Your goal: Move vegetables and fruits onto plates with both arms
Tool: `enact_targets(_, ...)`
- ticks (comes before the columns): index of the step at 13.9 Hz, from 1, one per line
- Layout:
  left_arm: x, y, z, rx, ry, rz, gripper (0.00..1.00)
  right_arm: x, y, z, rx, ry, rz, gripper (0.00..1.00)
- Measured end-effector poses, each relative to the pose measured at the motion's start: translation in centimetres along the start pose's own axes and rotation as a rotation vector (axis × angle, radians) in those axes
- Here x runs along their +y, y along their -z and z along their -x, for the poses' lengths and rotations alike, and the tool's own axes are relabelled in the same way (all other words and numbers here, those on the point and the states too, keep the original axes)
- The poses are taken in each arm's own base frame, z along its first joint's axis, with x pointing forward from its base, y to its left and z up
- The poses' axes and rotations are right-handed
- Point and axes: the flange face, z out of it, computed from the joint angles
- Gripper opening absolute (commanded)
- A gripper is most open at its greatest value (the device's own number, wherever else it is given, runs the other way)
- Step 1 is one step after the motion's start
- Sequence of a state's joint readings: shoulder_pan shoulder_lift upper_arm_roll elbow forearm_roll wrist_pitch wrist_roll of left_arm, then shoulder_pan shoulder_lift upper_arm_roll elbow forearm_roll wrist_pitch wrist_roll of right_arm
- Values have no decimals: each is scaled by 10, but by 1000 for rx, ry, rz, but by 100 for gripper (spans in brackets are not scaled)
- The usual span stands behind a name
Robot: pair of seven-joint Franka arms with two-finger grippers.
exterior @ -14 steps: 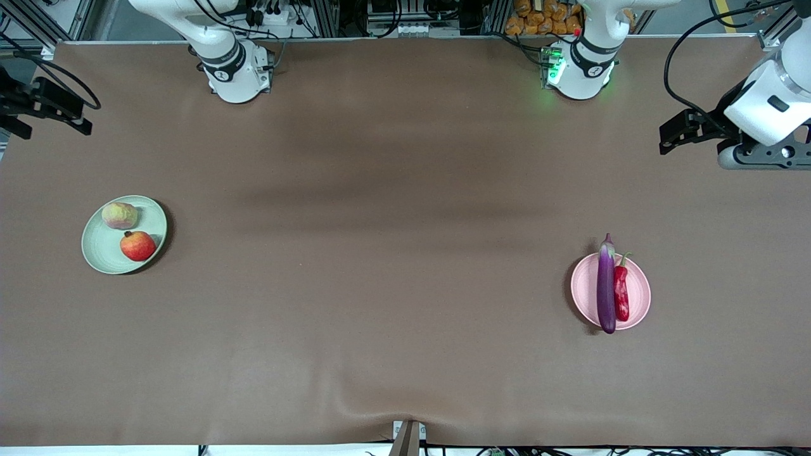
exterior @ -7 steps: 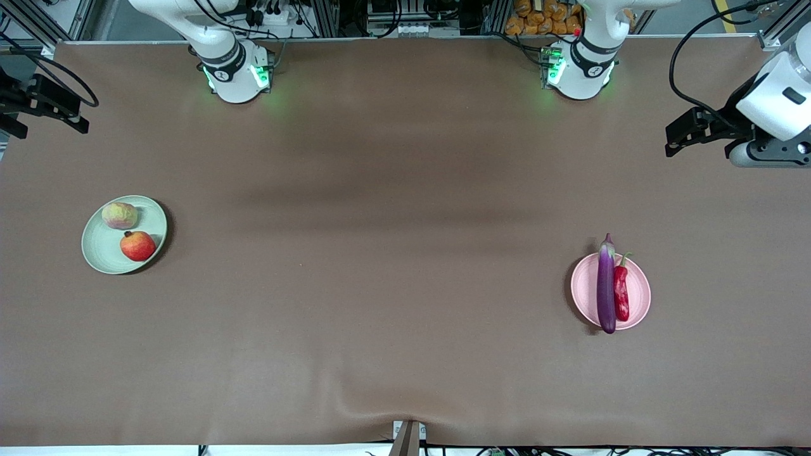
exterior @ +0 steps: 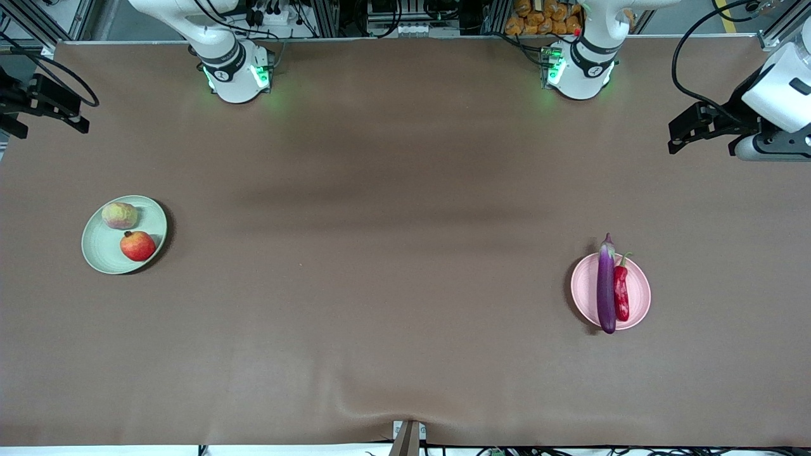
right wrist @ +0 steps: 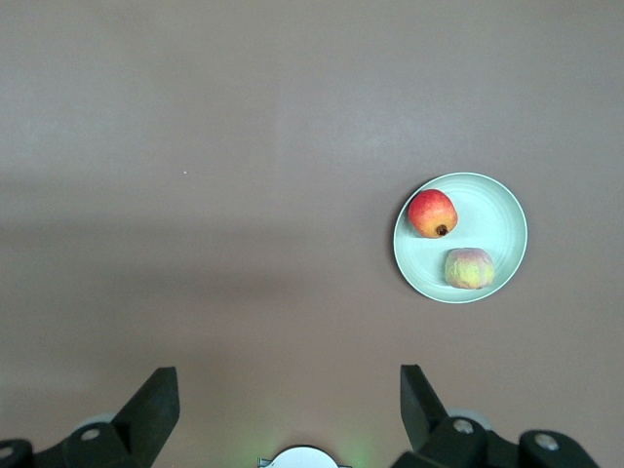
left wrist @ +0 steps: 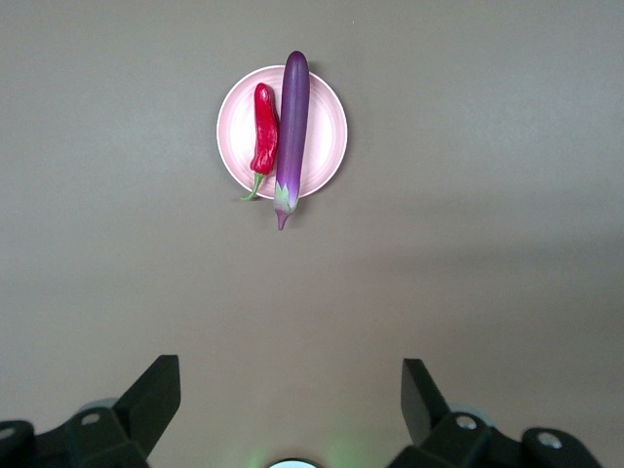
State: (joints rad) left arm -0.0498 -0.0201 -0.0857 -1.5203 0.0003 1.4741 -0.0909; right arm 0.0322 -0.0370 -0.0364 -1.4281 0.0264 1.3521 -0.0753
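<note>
The pale green plate (exterior: 101, 250) holds both fruits: the yellow-green one blushed pink (exterior: 119, 215) and the red crowned one (exterior: 137, 246). The pale pink plate (exterior: 640, 285) holds both vegetables. The purple eggplant (exterior: 606, 288) overhangs its rim at both ends, and the red chili (exterior: 621, 292) lies beside it. My left gripper (left wrist: 290, 368) hangs open and empty high over bare table, with the pink plate (left wrist: 327, 117) well ahead of it. My right gripper (right wrist: 289, 374) is likewise open and empty, high over bare table, away from the green plate (right wrist: 497, 219).
A brown cloth (exterior: 393, 253) covers the table, with a small bump at its front edge (exterior: 355, 405). The two green-lit arm bases (exterior: 237, 73) (exterior: 576, 69) stand along the back edge. The left arm's wrist (exterior: 770, 95) hangs at its end of the table.
The left arm's hand has drifted slightly up and outward at its table end. The right arm's hand barely moved. The right base's lights turned green. Plates and produce are unmoved.
</note>
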Motion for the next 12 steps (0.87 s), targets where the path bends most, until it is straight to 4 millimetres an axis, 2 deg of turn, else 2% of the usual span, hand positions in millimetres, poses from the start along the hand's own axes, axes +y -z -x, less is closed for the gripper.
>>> enact_targets(12, -2, -4, 0, -13, -30, -1, 100, 0, -1, 1, -7, 0, -1, 100)
